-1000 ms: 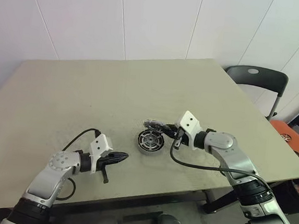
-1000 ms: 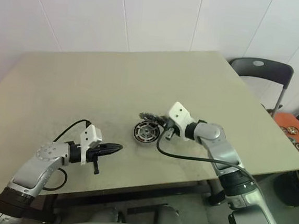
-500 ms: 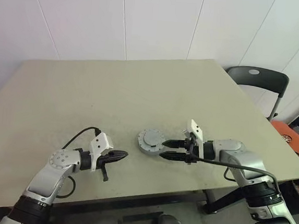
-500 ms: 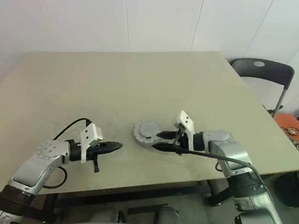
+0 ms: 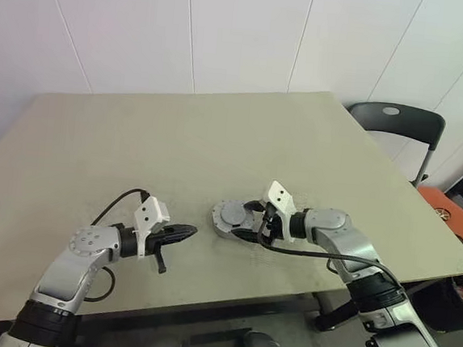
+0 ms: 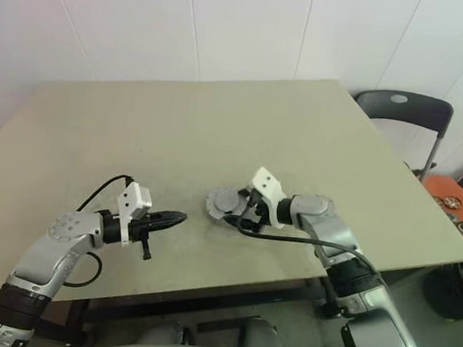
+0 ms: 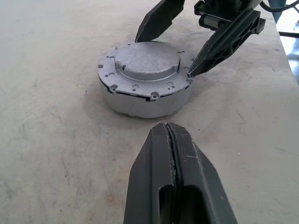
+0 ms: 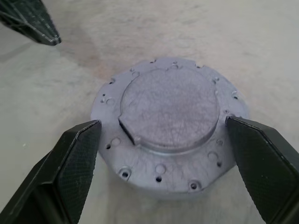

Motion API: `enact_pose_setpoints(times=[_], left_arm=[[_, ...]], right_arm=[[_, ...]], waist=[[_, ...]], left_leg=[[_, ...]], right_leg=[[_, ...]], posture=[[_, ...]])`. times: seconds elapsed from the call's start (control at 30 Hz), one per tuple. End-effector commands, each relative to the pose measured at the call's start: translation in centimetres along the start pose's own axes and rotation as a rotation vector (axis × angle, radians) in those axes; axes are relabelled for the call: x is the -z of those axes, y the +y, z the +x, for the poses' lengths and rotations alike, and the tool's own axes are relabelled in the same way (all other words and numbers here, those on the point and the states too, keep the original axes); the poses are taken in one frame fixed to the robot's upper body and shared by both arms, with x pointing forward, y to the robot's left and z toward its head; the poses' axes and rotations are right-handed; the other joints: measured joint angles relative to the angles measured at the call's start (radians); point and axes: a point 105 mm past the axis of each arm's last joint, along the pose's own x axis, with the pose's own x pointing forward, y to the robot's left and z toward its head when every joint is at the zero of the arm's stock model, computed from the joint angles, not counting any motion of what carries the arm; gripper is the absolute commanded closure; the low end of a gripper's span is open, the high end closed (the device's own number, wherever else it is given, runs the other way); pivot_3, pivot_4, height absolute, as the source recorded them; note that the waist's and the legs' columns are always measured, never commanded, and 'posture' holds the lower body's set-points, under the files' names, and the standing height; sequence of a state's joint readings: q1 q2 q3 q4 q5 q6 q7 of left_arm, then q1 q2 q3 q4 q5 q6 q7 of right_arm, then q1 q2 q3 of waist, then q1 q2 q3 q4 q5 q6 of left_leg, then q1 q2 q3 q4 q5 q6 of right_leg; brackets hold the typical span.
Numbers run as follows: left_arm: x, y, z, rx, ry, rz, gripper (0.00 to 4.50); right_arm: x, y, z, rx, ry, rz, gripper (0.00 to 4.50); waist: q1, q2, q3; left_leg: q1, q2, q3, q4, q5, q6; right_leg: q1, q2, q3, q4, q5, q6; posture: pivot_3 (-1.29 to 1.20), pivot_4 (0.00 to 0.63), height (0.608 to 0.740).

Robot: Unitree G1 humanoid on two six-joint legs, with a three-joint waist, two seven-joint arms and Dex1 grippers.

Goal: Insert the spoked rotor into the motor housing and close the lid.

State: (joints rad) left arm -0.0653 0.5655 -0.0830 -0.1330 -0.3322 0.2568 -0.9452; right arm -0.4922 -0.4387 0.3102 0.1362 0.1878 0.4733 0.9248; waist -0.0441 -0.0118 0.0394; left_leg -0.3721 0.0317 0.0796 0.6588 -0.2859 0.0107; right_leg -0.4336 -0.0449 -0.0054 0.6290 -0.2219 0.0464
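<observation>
Item: lid, grey disc, seated flat on the round motor housing; the assembly rests on the table, near its front edge, right of centre.
Right gripper: fingers spread wide, one tip on either side of the assembly, just beside its rim; contact cannot be told.
Left gripper: fingers pressed together, empty, pointing at the assembly from its left, apart from it.
Background: dark chair, far right.
</observation>
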Motion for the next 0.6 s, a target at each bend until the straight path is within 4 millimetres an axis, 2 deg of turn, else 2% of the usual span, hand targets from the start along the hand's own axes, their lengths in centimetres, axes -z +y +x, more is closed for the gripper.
enact_pose_setpoints(times=[0.03,0.37,0.4,0.53,0.6], left_arm=[[-1.1,0.1,-0.4,-0.011,-0.028,0.038,4.50],[-0.8,0.1,-0.3,-0.016,-0.016,0.038,4.50],[-0.8,0.1,-0.3,-0.016,-0.016,0.038,4.50],[-0.8,0.1,-0.2,-0.016,-0.015,0.040,4.50],[-0.7,0.1,-0.2,-0.016,-0.014,0.040,4.50]], right_arm=[[-1.0,-0.2,1.0,0.029,-0.019,-0.025,0.03],[1.1,-0.1,2.3,0.051,0.085,-0.025,0.03],[1.4,-0.2,2.4,0.057,0.098,-0.011,0.41],[2.9,0.0,2.2,0.027,0.161,0.038,1.38],[3.2,0.4,2.0,-0.006,0.175,0.070,1.37]], waist=[[0.000,0.000,0.000],[0.000,0.000,0.000],[0.000,0.000,0.000],[0.001,0.000,-0.001],[0.003,0.000,-0.001]], left_leg=[[0.000,0.000,0.000,0.001,0.000,0.000],[0.002,0.000,0.000,0.005,0.000,0.000],[0.002,0.000,0.000,0.005,0.000,0.000],[0.004,0.000,0.000,0.005,0.000,0.000],[0.004,0.001,-0.001,0.005,0.000,0.000]], right_leg=[[0.000,0.000,0.000,0.001,0.000,0.000],[0.004,-0.001,0.000,0.001,-0.002,0.002],[0.004,-0.001,0.000,0.001,-0.002,0.002],[0.005,-0.001,0.000,0.001,-0.002,0.002],[0.006,-0.001,0.000,0.001,-0.002,0.002]], posture=[[0.00,0.000,0.740],[0.00,0.000,0.740],[0.00,0.000,0.740],[0.00,0.000,0.740],[0.00,0.000,0.740]])
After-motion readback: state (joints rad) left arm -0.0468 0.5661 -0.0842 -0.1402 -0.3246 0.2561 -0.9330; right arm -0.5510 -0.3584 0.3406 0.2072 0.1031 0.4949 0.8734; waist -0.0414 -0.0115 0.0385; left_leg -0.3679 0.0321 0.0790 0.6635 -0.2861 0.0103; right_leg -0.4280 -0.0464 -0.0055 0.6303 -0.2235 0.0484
